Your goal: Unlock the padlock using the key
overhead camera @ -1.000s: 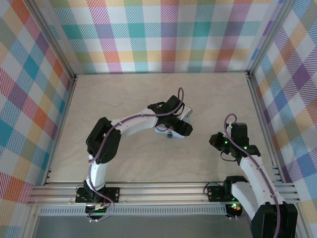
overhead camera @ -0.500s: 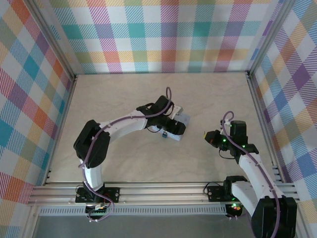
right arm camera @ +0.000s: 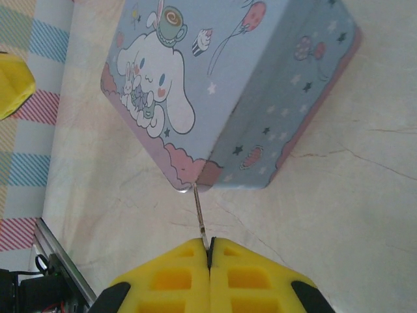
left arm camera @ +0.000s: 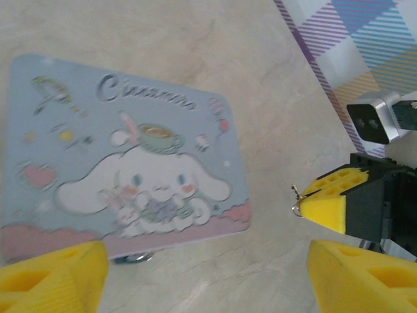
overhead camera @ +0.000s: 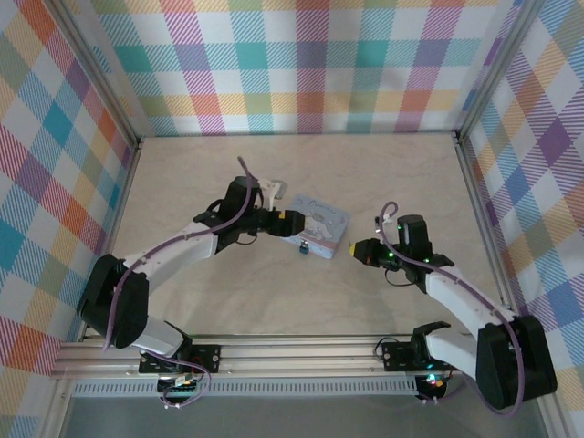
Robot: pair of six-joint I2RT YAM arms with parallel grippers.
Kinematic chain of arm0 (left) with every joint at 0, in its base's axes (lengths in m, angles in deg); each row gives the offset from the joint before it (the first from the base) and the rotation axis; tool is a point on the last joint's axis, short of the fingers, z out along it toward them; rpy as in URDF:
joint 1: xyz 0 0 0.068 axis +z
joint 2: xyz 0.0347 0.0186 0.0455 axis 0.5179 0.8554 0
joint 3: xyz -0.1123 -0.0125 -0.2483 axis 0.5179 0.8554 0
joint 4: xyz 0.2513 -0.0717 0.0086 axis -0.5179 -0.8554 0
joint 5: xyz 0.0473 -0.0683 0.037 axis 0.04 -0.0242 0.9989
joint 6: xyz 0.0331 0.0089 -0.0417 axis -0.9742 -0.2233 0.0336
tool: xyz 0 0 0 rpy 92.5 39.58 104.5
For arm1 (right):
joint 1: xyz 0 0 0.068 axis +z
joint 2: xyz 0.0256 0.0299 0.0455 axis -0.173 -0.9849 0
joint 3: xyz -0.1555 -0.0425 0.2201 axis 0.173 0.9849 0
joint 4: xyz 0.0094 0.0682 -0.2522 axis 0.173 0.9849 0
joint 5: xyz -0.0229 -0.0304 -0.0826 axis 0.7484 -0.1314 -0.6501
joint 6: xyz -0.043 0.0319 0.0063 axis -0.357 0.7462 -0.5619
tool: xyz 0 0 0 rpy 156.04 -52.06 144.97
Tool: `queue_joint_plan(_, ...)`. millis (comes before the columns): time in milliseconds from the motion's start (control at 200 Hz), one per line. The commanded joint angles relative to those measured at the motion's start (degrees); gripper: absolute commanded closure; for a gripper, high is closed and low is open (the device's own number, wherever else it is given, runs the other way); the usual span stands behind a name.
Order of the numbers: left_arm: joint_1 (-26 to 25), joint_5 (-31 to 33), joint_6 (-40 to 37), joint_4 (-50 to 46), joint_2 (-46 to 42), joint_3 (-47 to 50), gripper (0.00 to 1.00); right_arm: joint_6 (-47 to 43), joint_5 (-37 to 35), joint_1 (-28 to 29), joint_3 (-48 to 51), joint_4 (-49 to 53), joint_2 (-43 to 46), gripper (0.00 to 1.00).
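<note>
A tiny dark blue-green padlock [overhead camera: 302,246] lies on the table against the near edge of the pale blue cartoon tin [overhead camera: 320,224]. In the left wrist view only a sliver of the padlock [left arm camera: 133,258] peeks from under the tin's [left arm camera: 124,150] edge. My left gripper [overhead camera: 292,222] hovers at the tin's left side, open and empty, its yellow fingers [left arm camera: 52,277] wide apart. My right gripper [overhead camera: 361,248] is just right of the tin, shut on the thin metal key [right arm camera: 202,218]. The key's tip points at the tin's [right arm camera: 228,85] near corner. The left wrist view also catches the key [left arm camera: 297,201].
Checked walls surround the pale table [overhead camera: 228,301] on three sides. A metal rail [overhead camera: 301,351] with both arm bases runs along the near edge. Open table lies in front of and behind the tin.
My left arm has swung back to the left, uncovering the tin, and its jaws have widened. My right gripper has moved left toward the tin with the key.
</note>
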Motion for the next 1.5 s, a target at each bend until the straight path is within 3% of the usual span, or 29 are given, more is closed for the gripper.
queue_joint_plan(0, 0.46, -2.13, 1.46, 4.47, -2.27, 3.81, 0.20, -0.21, 1.89, 1.30, -3.03, -9.11, -3.98, 1.00)
queue_joint_plan(325, 0.29, -0.32, 0.51, 10.58, -1.21, 12.06, 0.20, 4.22, 4.34, 4.10, -10.75, -18.53, -18.12, 1.00)
queue_joint_plan(535, -4.48, 8.89, -4.60, 7.27, 0.96, 11.06, 0.20, 5.22, 2.82, 4.68, -14.30, -18.25, -24.46, 1.00)
queue_joint_plan(910, -8.99, 10.50, -3.77, 13.10, 7.05, 10.98, 0.19, 3.22, -1.93, 5.29, -14.54, -8.95, -27.14, 1.00)
queue_joint_plan(1495, -11.56, 17.63, -1.79, 23.20, 14.05, 12.57, 0.30, 2.50, -2.83, 6.35, -14.65, -7.09, -27.81, 1.00)
